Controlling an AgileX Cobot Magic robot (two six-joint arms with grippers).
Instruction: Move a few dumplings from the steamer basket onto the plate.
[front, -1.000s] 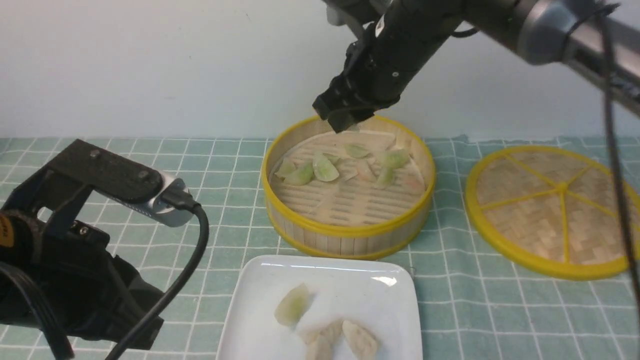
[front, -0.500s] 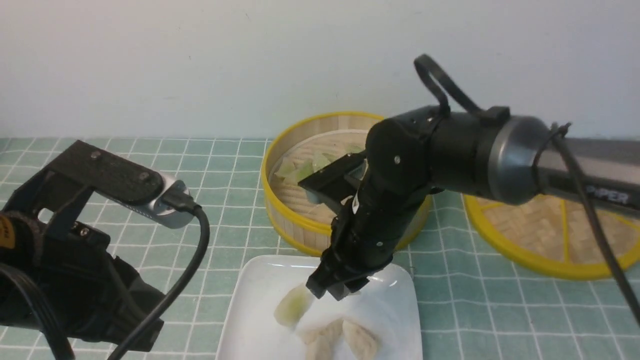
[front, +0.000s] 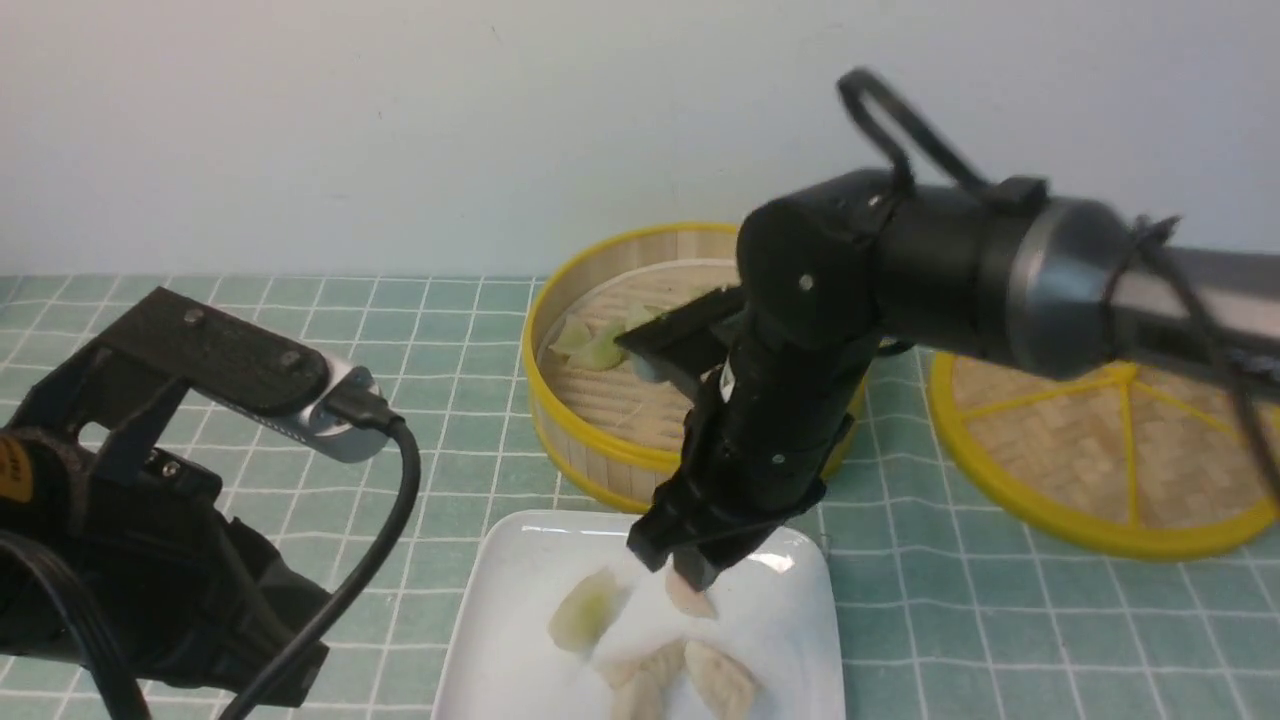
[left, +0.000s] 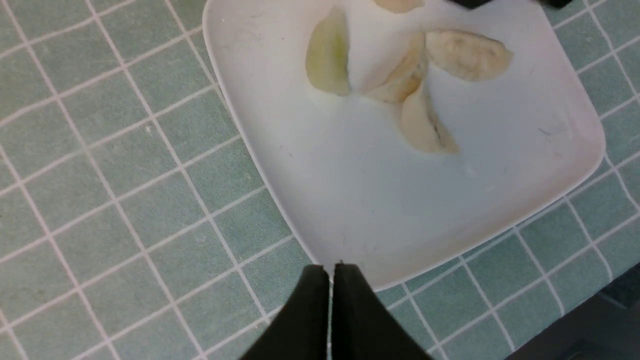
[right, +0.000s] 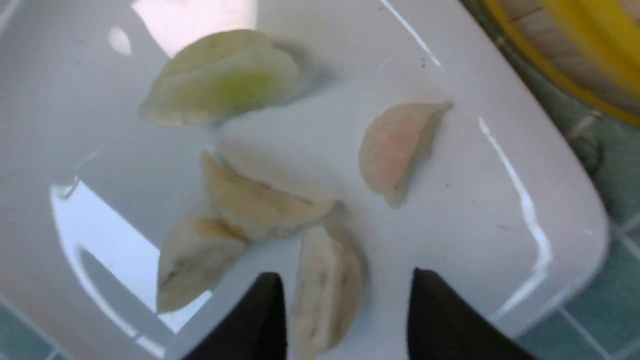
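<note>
Within the last second the right gripper (front: 678, 565) has been carried from above the far rim of the steamer basket (front: 590, 455) down to the plate (front: 790, 640). A pale pinkish dumpling (right: 395, 147), not on the plate a second ago, is now seen lying on it towards the far edge, a little right of the middle. It is set apart from the pale green dumpling (front: 585, 610) towards the left edge and from the opaque beige dumplings (front: 720, 680) nearer the near edge. One more delivery is therefore judged complete, and two of the translucent dumplings are counted on the plate. More green ones (front: 590, 345) can be made out at the left side of the basket floor, the rest being hidden by the arm. The right gripper's jaws are seen parted in its wrist view, with nothing held between them and the pink dumpling released and clear of both fingers (right: 260, 320). The left gripper (left: 330, 305) is kept clenched and empty, its tips pressed together beside an edge of the plate. The plate is not touched.
</note>
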